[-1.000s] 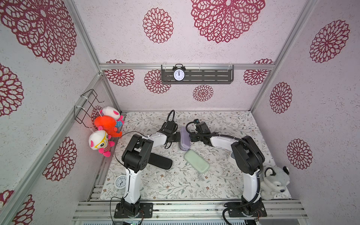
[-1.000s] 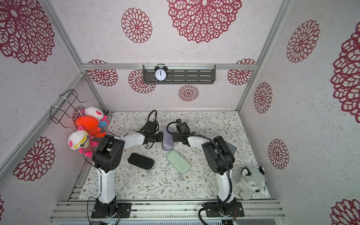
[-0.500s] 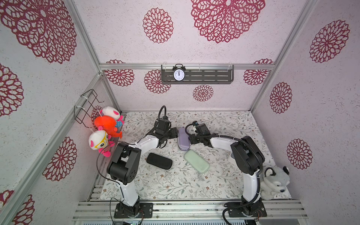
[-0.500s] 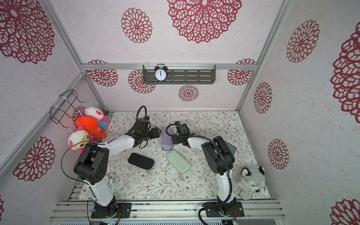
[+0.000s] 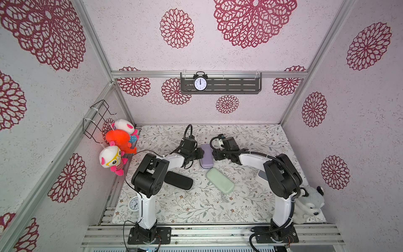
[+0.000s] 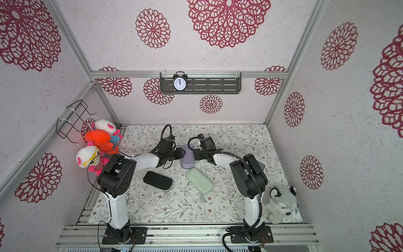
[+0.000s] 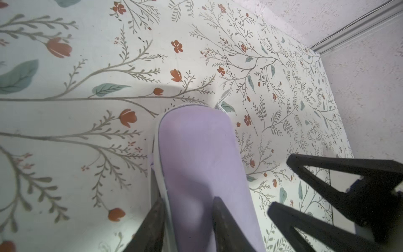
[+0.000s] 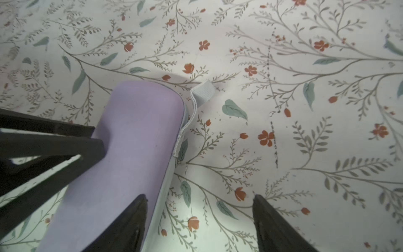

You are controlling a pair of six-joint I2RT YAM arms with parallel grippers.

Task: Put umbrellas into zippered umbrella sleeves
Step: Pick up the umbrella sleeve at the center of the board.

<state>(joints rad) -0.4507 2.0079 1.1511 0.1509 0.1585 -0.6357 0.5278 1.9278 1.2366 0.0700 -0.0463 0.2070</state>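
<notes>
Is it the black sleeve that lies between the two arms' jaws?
No, the lilac sleeve lies between them; the black sleeve lies apart, untouched.

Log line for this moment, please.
lilac oblong hard-shell case: closed | left gripper: jaws astride its edge | right gripper: open, beside it | black oblong case, mint-green oblong case: closed, apart

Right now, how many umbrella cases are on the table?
3. The lilac case lies farthest back, in the middle; the black case nearer the front on the robot's left; the mint green case right of it. None seems hidden.
</notes>
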